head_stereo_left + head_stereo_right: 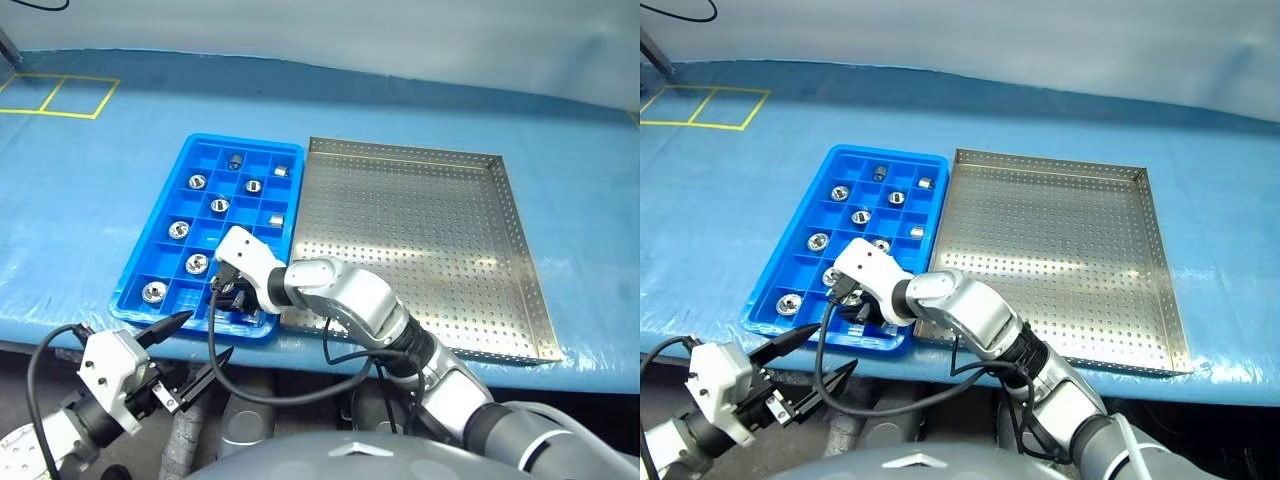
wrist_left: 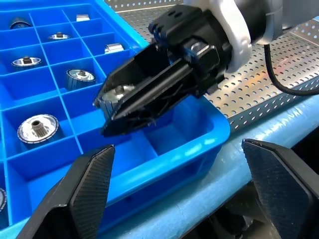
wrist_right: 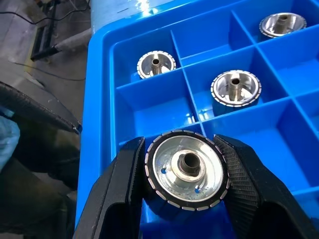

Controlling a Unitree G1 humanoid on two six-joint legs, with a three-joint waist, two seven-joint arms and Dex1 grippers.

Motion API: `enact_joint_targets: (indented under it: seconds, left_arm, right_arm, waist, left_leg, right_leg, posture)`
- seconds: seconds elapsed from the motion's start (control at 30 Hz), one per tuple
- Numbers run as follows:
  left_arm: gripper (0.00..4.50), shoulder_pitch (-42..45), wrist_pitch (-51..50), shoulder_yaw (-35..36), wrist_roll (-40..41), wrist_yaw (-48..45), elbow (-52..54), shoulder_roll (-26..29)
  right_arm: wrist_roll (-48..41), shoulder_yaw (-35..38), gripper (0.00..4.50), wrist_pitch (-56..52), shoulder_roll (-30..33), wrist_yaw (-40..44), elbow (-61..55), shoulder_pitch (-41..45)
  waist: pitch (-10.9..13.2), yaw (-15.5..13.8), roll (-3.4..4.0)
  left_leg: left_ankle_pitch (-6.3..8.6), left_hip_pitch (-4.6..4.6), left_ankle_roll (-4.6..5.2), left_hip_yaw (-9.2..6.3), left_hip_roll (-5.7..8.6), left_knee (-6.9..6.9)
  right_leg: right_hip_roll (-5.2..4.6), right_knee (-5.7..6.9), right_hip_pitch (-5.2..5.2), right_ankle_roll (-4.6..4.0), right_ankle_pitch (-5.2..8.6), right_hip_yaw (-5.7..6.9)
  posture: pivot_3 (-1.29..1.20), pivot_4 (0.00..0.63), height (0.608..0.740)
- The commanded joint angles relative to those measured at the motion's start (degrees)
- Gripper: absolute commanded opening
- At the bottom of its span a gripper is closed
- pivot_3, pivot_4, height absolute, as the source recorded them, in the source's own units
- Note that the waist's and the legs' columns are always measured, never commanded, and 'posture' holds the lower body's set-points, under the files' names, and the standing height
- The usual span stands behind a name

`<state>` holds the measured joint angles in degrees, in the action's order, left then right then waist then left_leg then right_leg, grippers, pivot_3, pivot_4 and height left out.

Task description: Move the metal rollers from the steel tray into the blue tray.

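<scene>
The steel tray (image 1: 420, 240) lies bare of rollers as far as the head views show, off to the far side of the right arm from its jaws, and the blue tray (image 1: 165, 180) sits directly under those jaws with rollers already sitting in many of its pockets. The right gripper (image 3: 185, 172) has its two black fingers clamped on the knurled rim of one roller (image 3: 187, 168), bore facing the camera, hanging over the near row of pockets. By the look of it this is the drop-off, and quite possibly the last one. To do it well, the jaws want to line up squarely over one free pocket, clear of the divider walls, go low, and only then part, so the roller settles rather than bouncing out or landing across a wall. The left gripper (image 2: 184, 189) stands wide open with nothing between its fingers, just off the tray's near edge and beside the right jaws; it should stay clear. The right wrist view gives the grip itself, roller seated between both pads (image 3: 239, 169), with two filled pockets just beyond the tips. The left wrist view gives the side-on look: the loaded jaws over empty near pockets. The head views give the whole layout.
</scene>
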<state>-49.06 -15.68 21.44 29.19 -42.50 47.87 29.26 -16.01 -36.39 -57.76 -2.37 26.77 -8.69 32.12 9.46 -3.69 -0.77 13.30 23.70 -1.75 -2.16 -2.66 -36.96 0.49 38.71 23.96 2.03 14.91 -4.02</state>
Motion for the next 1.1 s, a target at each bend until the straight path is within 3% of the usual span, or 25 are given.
enact_joint_targets:
  seconds: [0.03,0.37,0.43,0.57,0.77,0.97,1.1]
  left_arm:
    - [4.5,-0.07,1.39,0.6,-0.27,0.25,0.5,-0.42]
    - [4.5,-0.54,2.18,0.73,0.34,-0.96,0.65,-0.29]
    - [4.5,-0.55,2.42,0.8,0.42,-1.24,0.46,-0.24]
    - [4.5,-0.53,2.91,0.89,0.61,-2.16,0.03,-0.01]
    - [4.5,1.76,4.0,0.44,1.84,-3.75,0.12,0.53]
    - [4.5,12.4,2.61,-4.56,3.17,-3.62,-2.46,0.86]
    - [4.5,20.52,1.85,-6.47,8.38,-3.53,-3.63,-0.03]
  right_arm:
    - [-0.21,-1.08,1.82,1.84,-1.73,0.89,-0.23,-0.02]
    - [1.52,-3.11,1.82,4.29,-2.2,1.09,2.37,-1.53]
    - [1.82,-2.46,2.56,4.49,-2.2,1.05,3.04,-1.69]
    - [2.15,-1.36,3.51,4.14,-2.41,0.61,3.31,-1.83]
    - [1.02,3.45,3.51,5.6,-1.04,0.42,-2.35,-2.68]
    - [4.25,14.06,3.51,11.01,2.7,-6.85,-11.76,-7.06]
    - [6.19,17.89,3.51,14.42,6.51,-9.4,-16.56,-11.98]
  waist:
    - [0.0,-0.21,-0.01]
    - [-0.09,-0.4,-0.15]
    - [-0.09,-0.4,-0.14]
    - [-0.09,-0.33,-0.14]
    - [-0.08,-0.52,-0.13]
    - [-0.11,-0.23,-0.16]
    - [-0.13,1.03,-0.2]
  left_leg:
    - [0.0,0.01,0.0,0.0,0.0,0.0]
    - [-0.02,0.37,-0.03,0.06,-0.03,0.03]
    - [-0.03,0.43,-0.05,0.05,-0.05,0.05]
    - [-0.04,0.46,-0.06,0.05,-0.1,0.05]
    - [-0.06,0.55,-0.1,0.0,-0.24,0.03]
    - [-0.12,0.76,-0.17,-0.05,-0.06,-0.14]
    - [-0.12,0.74,-0.17,0.03,-0.04,-0.11]
  right_leg:
    - [0.0,0.0,0.01,0.0,0.0,0.0]
    - [-0.01,0.08,0.54,-0.21,-0.11,0.0]
    - [0.0,0.09,0.58,-0.33,-0.15,0.02]
    - [0.03,0.1,0.63,-0.36,-0.13,0.05]
    - [0.09,0.1,0.69,-0.33,-0.06,0.18]
    - [0.02,0.05,0.74,-0.14,-0.14,0.18]
    - [0.0,0.01,0.7,-0.06,-0.2,0.11]
  posture:
    - [0.35,0.15,0.74]
    - [0.32,0.15,0.74]
    - [0.32,0.15,0.74]
    - [0.3,0.15,0.74]
    - [0.27,0.15,0.74]
    - [0.19,0.15,0.74]
    - [0.13,0.15,0.74]
